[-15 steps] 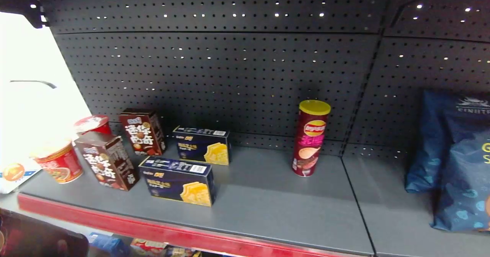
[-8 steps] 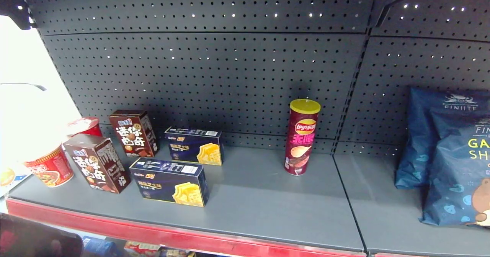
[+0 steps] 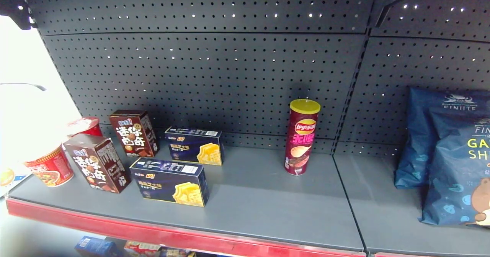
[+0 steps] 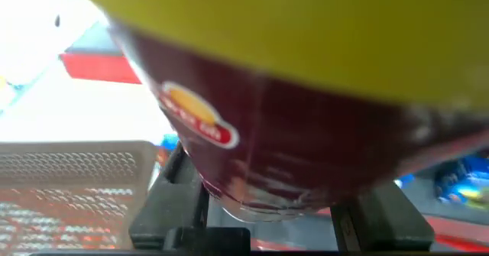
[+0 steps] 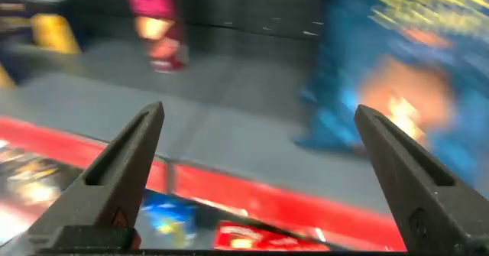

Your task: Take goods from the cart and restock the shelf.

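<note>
Gripping the held can (image 4: pixel 306 134) low on its dark red body, the left gripper (image 4: pixel 271 214) is closed on it, with the yellow lid end close to the wrist camera; the can's long axis seems to run across the fingers rather than along them; beside it lies grey wire mesh, probably the cart (image 4: pixel 76 179); the right gripper (image 5: pixel 260 111) is spread wide and carries nothing, facing the shelf (image 3: pixel 268 207) from just outside its red front lip (image 3: pixel 153 236). I judge that the held can belongs beside the standing can (image 3: pixel 302 137), upright near the perforated back panel (image 3: pixel 210 77); the bare stretch between that can and the 2 navy boxes (image 3: pixel 170 181) looks the likely spot, so the job falls to the left arm. The lip must be cleared first; the front navy box sits near the path; the can has to end upright. Blue bags (image 3: pixel 451 157) fill the next bay to the right; 2 brown boxes (image 3: pixel 97 163) and cup noodles (image 3: pixel 49 169) stand well left.
</note>
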Controlling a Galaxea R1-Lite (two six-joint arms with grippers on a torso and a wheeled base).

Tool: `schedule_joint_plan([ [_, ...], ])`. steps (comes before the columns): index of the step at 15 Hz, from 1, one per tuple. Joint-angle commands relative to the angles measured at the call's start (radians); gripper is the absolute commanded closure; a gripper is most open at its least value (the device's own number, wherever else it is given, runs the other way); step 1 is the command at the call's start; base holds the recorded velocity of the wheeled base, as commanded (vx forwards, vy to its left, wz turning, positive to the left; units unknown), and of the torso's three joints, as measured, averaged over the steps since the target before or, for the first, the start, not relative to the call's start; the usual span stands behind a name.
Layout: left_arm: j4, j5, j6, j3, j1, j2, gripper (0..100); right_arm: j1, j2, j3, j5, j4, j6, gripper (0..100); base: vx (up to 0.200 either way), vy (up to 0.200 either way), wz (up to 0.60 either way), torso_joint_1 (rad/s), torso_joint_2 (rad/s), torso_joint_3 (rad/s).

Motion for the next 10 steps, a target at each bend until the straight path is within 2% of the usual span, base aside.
schedule_joint_plan([
  [1, 0.019, 0.006, 0.017, -0.031, 0.009, -0.103, 100, 0.178, 0.479, -0.225, 0.07, -0.105, 0.012, 0, 0.0, 0.0, 0.0, 0.0, 0.0, 0.0],
  [2, 0.017, 0.002, 0.019, -0.046, 0.006, -0.094, 100, 0.205, 0.605, -0.28, 0.096, -0.18, 0.024, 0, 0.0, 0.0, 0.0, 0.0, 0.0, 0.0],
  [3, 0.006, -0.004, 0.02, -0.057, 0.003, -0.052, 100, 0.212, 0.723, -0.309, 0.108, -0.312, 0.027, 0, 0.0, 0.0, 0.0, 0.0, 0.0, 0.0],
  [5, -0.04, -0.029, 0.02, -0.1, 0.002, 0.035, 100, 0.21, 0.933, -0.369, 0.165, -0.471, 0.025, 0, 0.0, 0.0, 0.0, 0.0, 0.0, 0.0],
  [8, -0.132, -0.095, 0.019, -0.132, -0.002, 0.176, 100, 0.21, 1.122, -0.47, 0.245, -0.502, 0.021, 0, 0.0, 0.0, 0.0, 0.0, 0.0, 0.0],
  [10, -0.213, -0.115, 0.017, -0.154, -0.002, 0.265, 100, 0.212, 1.204, -0.522, 0.246, -0.505, 0.013, 0, 0.0, 0.0, 0.0, 0.0, 0.0, 0.0],
])
